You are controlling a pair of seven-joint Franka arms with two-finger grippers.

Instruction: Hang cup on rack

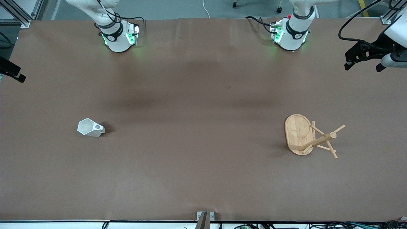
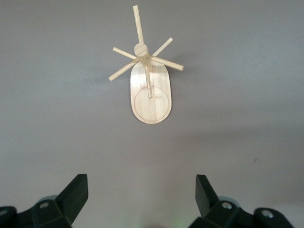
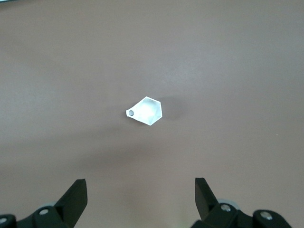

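The white faceted cup (image 1: 90, 128) sits on the brown table toward the right arm's end, with its opening showing from above and its holed handle (image 3: 130, 113) at one side. The bamboo rack (image 1: 299, 133) stands toward the left arm's end, with an oval base, a post and several thin pegs (image 2: 141, 49). My left gripper (image 2: 141, 189) is open and empty, high over the table's left-arm end with the rack (image 2: 150, 97) below it. My right gripper (image 3: 141, 187) is open and empty, high over the right-arm end with the cup (image 3: 147, 110) below it.
The brown table (image 1: 203, 143) lies between cup and rack. Both arm bases (image 1: 117, 38) (image 1: 291, 35) stand along the table's edge farthest from the front camera. A small metal bracket (image 1: 205, 218) sits at the nearest edge.
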